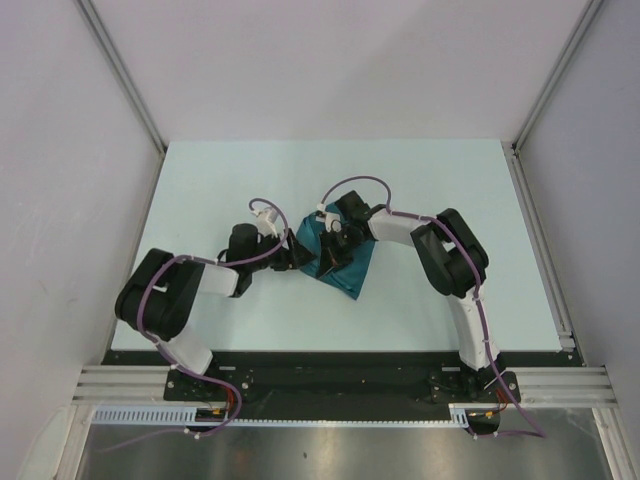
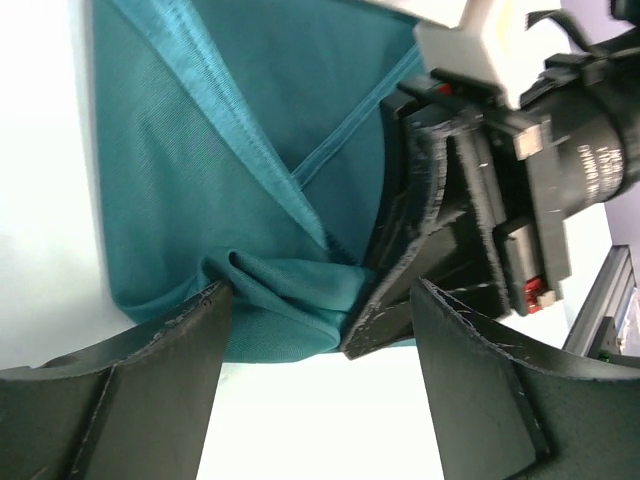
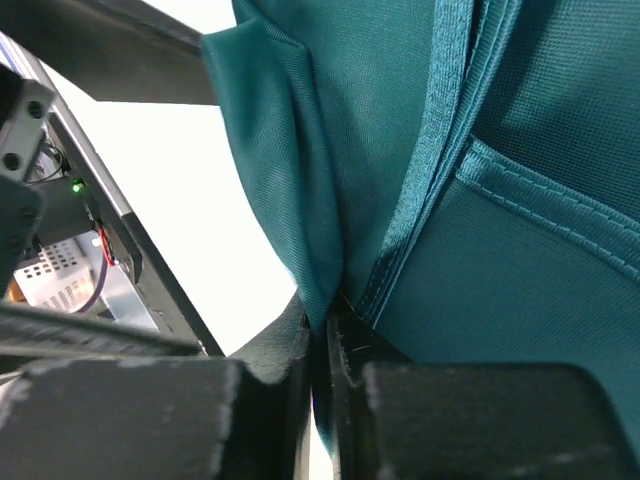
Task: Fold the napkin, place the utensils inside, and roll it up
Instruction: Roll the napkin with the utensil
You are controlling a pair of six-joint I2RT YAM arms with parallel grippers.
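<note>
The teal napkin (image 1: 345, 265) lies bunched and folded in the middle of the white table, between both grippers. My right gripper (image 1: 330, 258) is shut on a fold of the napkin (image 3: 300, 200); the cloth is pinched between its two fingers in the right wrist view. My left gripper (image 1: 293, 258) is open at the napkin's left edge; in the left wrist view the napkin (image 2: 240, 150) fills the space beyond its spread fingers (image 2: 180, 370), with the right gripper's fingers (image 2: 420, 290) pressed on the cloth. The fork is hidden or out of view.
The white table (image 1: 200, 200) is bounded by grey walls at left, right and back. An aluminium rail (image 1: 330, 385) runs along the near edge by the arm bases.
</note>
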